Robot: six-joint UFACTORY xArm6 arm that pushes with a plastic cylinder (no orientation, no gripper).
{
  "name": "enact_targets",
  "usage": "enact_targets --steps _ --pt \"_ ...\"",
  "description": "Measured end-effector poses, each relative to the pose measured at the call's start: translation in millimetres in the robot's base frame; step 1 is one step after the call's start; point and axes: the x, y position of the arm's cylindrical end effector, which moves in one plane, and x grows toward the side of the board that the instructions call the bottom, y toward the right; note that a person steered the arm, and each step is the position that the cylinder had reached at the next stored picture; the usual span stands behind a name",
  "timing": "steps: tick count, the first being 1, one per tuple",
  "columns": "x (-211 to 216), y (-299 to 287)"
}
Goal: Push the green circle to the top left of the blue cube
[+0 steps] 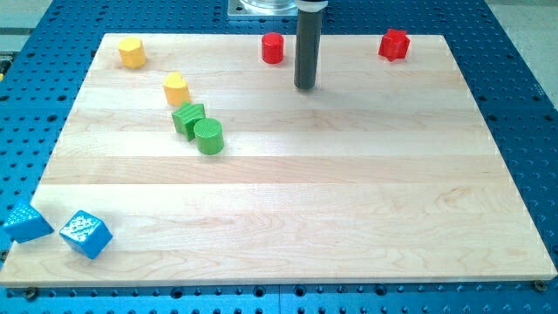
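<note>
Blue cube (85, 234): lower left of the frame, near the board's (349, 218) bottom edge.
Second blue block (26, 221): just left of it, hanging over the board's corner.
Green circle (208, 137): left of centre, touching the green star-like block (187, 118) above-left.
Yellow heart (176, 88): just above the greens.
My tip (304, 87): upper centre, well right of the circle; I've no claw, only a rod.
Far edge: yellow block (132, 52), red cylinder (273, 48), red block (394, 44).
</note>
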Motion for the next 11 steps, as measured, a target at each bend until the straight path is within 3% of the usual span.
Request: enact_targets --steps 1,3,4,6,7,8,9,10,11 --pt "0 0" --pt "-17 -73" --pt "-1 -85" --pt "88 -139" --pt "123 -112" --pt "152 -146" --pt "164 -97" --pt "193 -130" --pt "192 -197"
